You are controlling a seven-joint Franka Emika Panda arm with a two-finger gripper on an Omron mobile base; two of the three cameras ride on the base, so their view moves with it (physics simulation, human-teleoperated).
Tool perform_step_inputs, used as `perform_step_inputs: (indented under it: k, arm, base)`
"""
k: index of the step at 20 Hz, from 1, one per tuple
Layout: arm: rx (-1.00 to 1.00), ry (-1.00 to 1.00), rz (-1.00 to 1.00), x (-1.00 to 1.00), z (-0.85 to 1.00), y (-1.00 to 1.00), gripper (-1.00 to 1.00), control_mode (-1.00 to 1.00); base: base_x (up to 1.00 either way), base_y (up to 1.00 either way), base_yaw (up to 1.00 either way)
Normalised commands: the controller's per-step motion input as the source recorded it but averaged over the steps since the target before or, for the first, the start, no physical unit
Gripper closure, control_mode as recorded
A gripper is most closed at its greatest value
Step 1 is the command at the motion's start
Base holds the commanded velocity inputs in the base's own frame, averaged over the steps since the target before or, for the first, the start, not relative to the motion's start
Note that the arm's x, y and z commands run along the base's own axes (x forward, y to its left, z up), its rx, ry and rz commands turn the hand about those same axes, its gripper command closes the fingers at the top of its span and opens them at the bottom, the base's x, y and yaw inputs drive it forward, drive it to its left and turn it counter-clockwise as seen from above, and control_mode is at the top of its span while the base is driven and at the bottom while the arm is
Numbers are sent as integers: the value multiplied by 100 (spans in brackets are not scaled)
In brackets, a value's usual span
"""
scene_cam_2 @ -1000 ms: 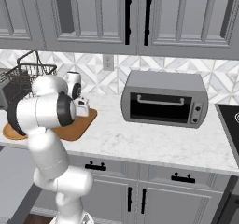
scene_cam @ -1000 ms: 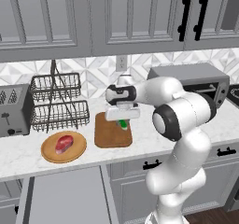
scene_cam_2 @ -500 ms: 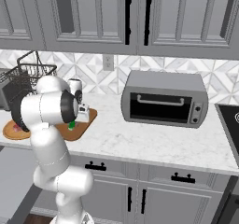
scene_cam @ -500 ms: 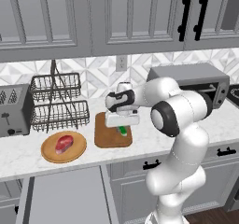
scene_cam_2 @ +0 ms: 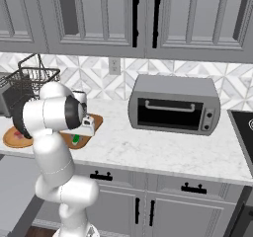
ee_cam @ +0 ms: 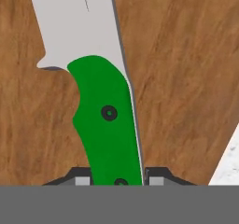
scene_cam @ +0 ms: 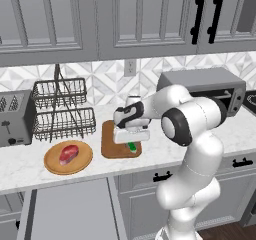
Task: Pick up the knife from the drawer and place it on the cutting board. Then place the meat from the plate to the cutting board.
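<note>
Gripper (ee_cam: pixel 116 180) clamped on the knife (ee_cam: pixel 105 120) by the butt of its green handle — fingertips (ee_cam: pixel 81 178) seen at bottom centre of the hand view, one on each side of the handle, nothing else between them. Ran straight up the frame from the tips: handle first, then the silver blade out toward the upper left edge, so long axis in line with the hand's own look. Lay over brown wood on every side — the board (ee_cam: pixel 186 78) — with a wedge of white counter at the lower right corner only. Could not tell whether the blade already touched the wood or hung just above it.

From the left base view: gripper (scene_cam: pixel 131 139) low over the board (scene_cam: pixel 111 146) at mid-frame, a bit of green handle (scene_cam: pixel 132 147) showing beneath it near the board's right part. Plate (scene_cam: pixel 56 164) just left of the board, apart from it, meat (scene_cam: pixel 69 153) on it. From the right base view: green handle (scene_cam_2: pixel 75 139) at left of centre, under the hand, board (scene_cam_2: pixel 94 122) beneath.

Judged: first step nearly closed out — release called for, straight down and then up, since knife sat well inside the board's edges. Meat next, off to the left of frame from the gripper, past the board's left edge.
</note>
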Motion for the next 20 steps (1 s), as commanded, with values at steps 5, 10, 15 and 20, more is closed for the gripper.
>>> perform_step_inputs:
  k: [5, 10, 15, 20]
  arm:
    - [0, 0, 0, 0, 2, -2, -100, -100]
    - [-4, 0, 0, 0, 12, 0, -100, -100]
    - [-3, 0, 0, -2, 36, 0, -100, -100]
    - [0, -9, 0, -68, 50, -1, -100, -100]
  base:
    - [0, 0, 0]
    - [0, 0, 0]
    - [0, 0, 0]
    - [0, 0, 0]
